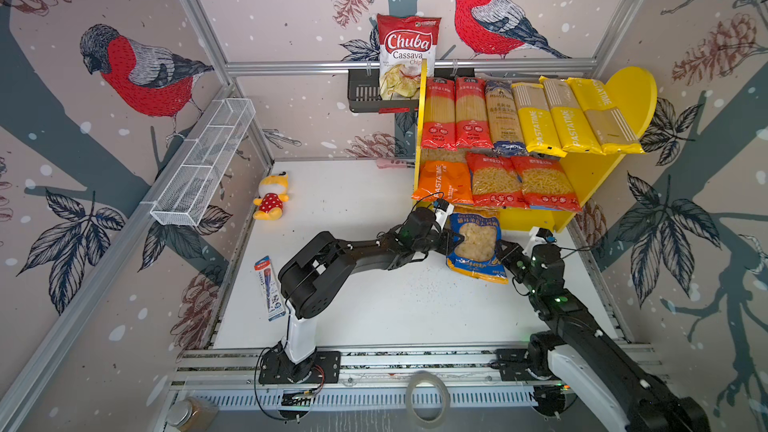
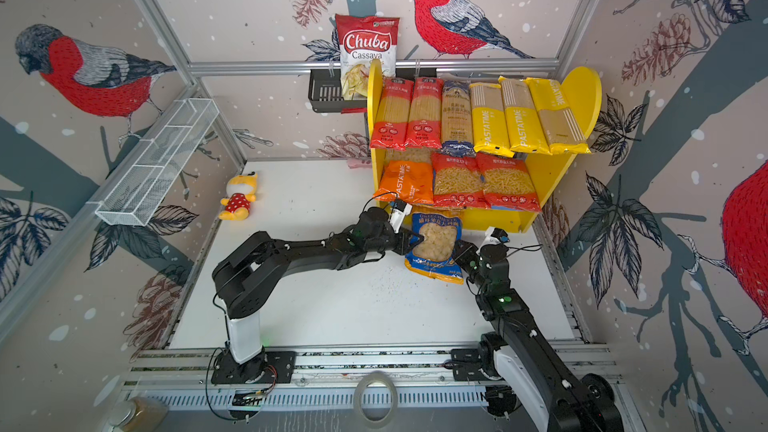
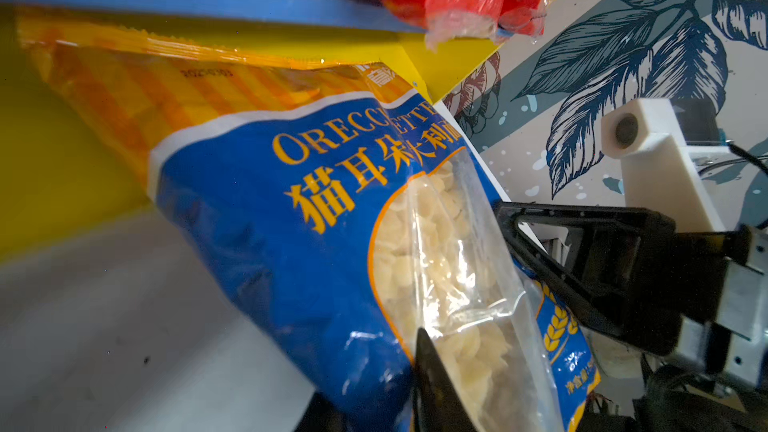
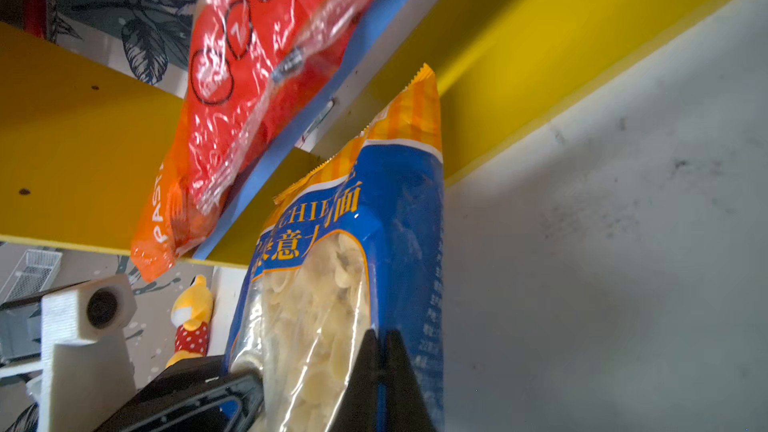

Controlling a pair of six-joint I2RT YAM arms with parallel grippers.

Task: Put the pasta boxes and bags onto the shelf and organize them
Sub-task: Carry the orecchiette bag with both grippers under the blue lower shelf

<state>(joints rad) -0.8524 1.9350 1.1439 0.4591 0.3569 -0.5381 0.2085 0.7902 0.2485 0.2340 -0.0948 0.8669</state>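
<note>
The orecchiette bag (image 3: 270, 243), clamped in your left and right jaws, alone was unshelved; nine packs (image 1: 496, 180) already lined the shelf (image 1: 631, 93).

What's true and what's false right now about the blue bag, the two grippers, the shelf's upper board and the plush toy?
1. The left gripper and right gripper both grip the blue orecchiette bag. True.
2. The blue orecchiette bag lies flat on the shelf's lower board. False: it is held up in front of the shelf, between the two arms.
3. Six long packs lie side by side on the upper board. True.
4. The plush toy sits on the shelf. False: it lies on the table, well left of the shelf.
</note>
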